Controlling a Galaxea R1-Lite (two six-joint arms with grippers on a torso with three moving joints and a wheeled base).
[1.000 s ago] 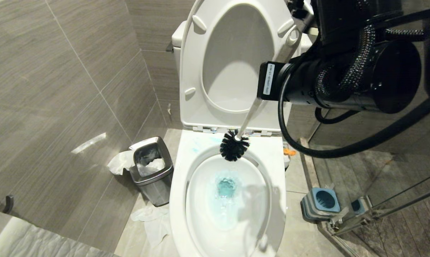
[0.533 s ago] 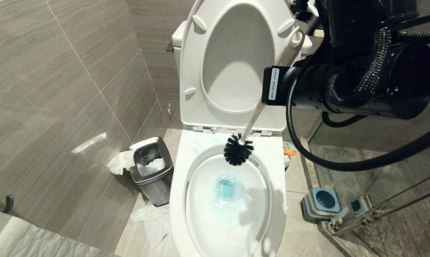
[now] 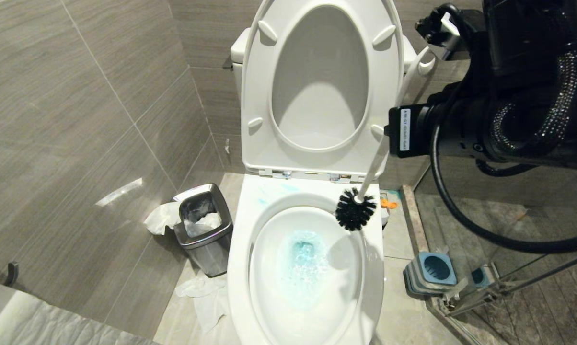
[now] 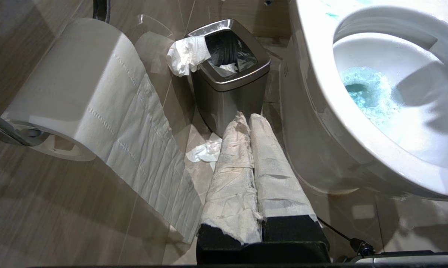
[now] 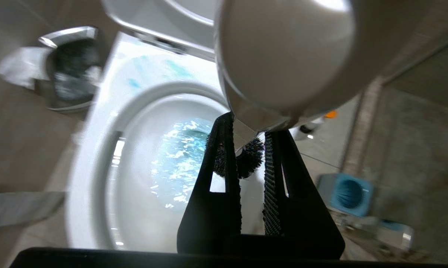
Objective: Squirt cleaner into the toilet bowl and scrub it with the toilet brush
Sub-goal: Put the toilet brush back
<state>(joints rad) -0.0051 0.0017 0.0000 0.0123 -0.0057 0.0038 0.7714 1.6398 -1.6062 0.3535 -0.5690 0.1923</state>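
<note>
Clamped on the white handle of the toilet brush (image 3: 371, 167), the right gripper (image 5: 246, 141) sits high on the right of the scene, its two black fingers (image 5: 224, 160) pressing the handle from either side. Its black bristle head hangs over the far right rim of the toilet bowl (image 3: 243, 239), clear of the water. Turquoise cleaner (image 3: 305, 254) tints the water round the drain and streaks the far left rim. Seat and lid stand upright. At near left the left gripper (image 4: 250, 126) is parked with its paper-wrapped fingers together, pointing toward a steel waste bin (image 4: 229, 80) left of the bowl. On the floor to the right stands the blue-and-grey brush holder (image 3: 432, 270).
</note>
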